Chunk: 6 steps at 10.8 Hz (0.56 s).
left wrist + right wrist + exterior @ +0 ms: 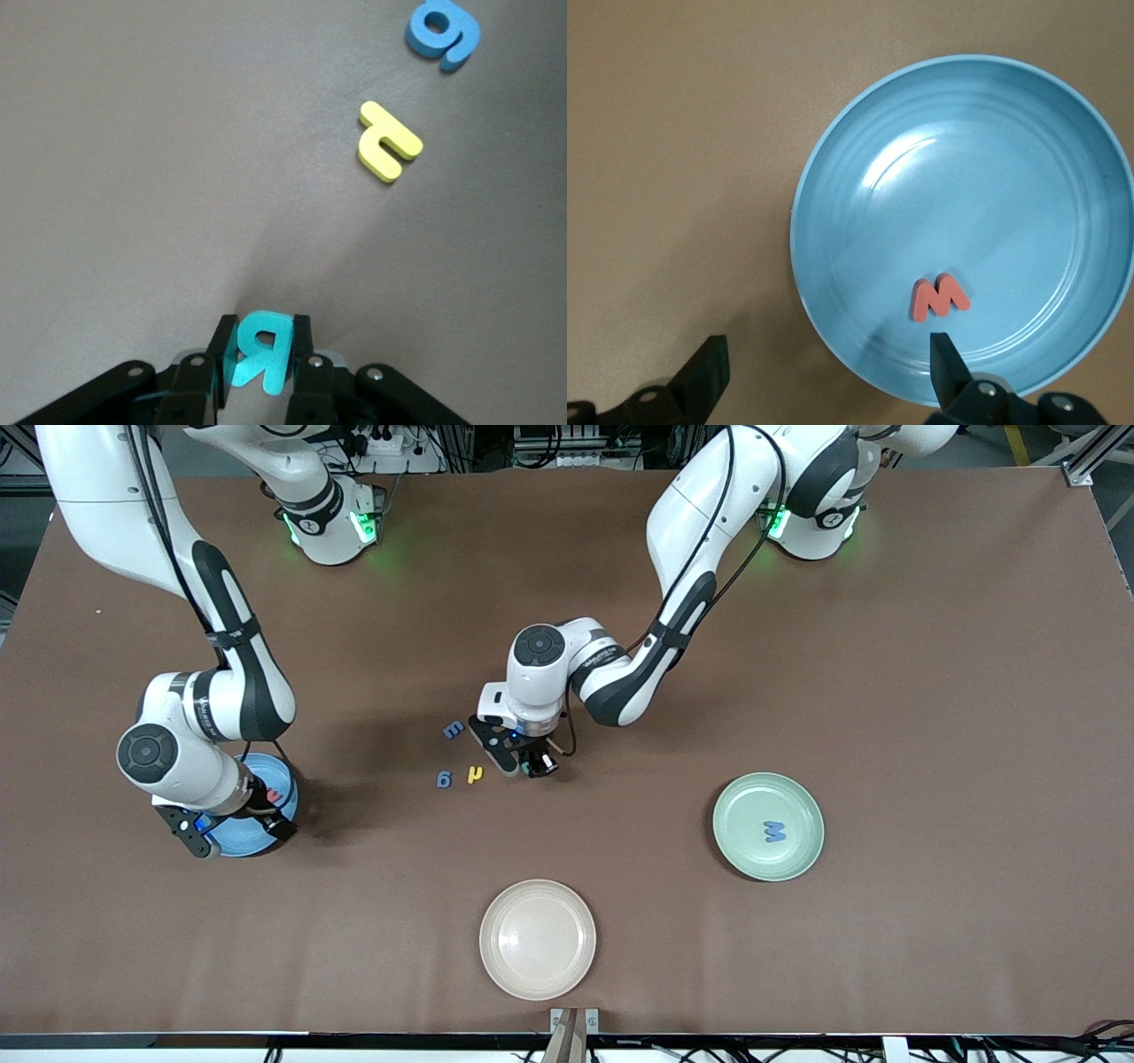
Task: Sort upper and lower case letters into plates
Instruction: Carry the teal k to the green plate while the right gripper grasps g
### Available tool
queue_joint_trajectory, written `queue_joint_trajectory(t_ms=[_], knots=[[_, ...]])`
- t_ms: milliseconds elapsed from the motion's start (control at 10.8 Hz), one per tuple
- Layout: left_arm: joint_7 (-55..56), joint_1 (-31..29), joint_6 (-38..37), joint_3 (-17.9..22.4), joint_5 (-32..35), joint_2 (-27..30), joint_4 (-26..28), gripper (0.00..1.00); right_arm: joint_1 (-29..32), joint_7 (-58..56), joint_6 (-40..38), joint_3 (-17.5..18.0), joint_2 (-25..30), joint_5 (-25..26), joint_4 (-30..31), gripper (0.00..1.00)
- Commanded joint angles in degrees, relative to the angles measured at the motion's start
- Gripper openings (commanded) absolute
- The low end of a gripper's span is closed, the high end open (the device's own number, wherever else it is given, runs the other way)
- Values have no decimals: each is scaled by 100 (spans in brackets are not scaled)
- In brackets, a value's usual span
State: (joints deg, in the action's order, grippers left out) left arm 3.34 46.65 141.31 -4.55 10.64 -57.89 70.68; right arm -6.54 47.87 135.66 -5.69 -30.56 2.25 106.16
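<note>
The only writing I could read was the letters themselves: a teal R [260,351], a yellow letter [388,142] shaped like an h or u, a blue letter [442,32] like a g or 6, a blue E [453,729], a red M [939,297] and a blue M [775,832]. My left gripper [262,356] was down at the middle of the brown worktop [886,646], closing on the teal R, which stood on edge between my fingers [301,341]. Only my left wrist view showed that letter clearly; in the front view my own gripper body covered most of it. The yellow letter and the blue g-like one lay flat near that gripper, toward the right arm's end of the worktop, with the blue E beside them and farther from the front camera. My right gripper [828,376] hung over the rim of the blue plate [859,177] at the right arm's end, its fingers spread wide and holding nothing. My right wrist view showed the red M lying flat in that plate close to the rim, just ahead of one fingertip and apart from it; the front view gave only a sliver of red there. The pale green plate [740,841], toward the left arm's end, held the blue M, and a cream plate [537,939] sat nearest the front camera.
</note>
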Motion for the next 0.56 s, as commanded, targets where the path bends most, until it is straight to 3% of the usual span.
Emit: queue_joint_trajectory(t_ms=[0,186,464], knots=[[-44,-147,-138,24,131,14,147,1,-58,-41,-75,7,-64,-93,-122,100],[17,-287,-759,16,18,241,112,0,-172,-67,-136,85,-73,-129,-96,100],[26,-971,-1866,16,-570,1058,103,0,-364,-477,-242,849,-91,-120,-52,100]])
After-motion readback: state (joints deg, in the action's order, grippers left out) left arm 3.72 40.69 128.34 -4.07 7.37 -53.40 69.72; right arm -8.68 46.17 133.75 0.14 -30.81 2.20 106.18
